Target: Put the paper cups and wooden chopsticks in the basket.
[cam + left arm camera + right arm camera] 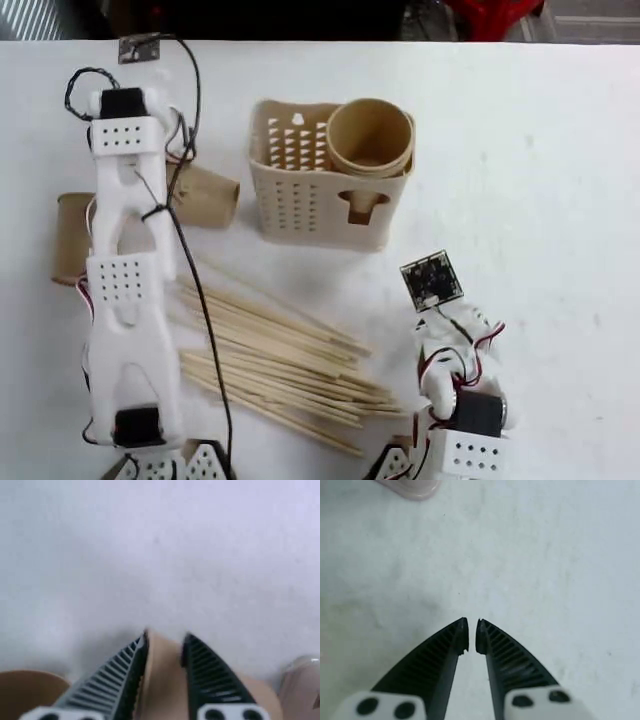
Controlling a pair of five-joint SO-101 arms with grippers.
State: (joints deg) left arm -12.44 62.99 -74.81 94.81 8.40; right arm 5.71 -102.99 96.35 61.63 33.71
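A tan paper cup sits between the fingers of my left gripper, which is shut on it. From above, that cup lies on its side beside the left arm, left of the basket. A second paper cup lies on the table on the arm's other side. Nested paper cups stand in the basket's right end. A loose pile of wooden chopsticks spreads across the table in front of the basket. My right gripper is shut on nothing, low over bare table.
The right arm is folded at the near right edge, its wrist camera board just in front of the basket. A black cable runs along the left arm over the chopsticks. White table lies open to the right.
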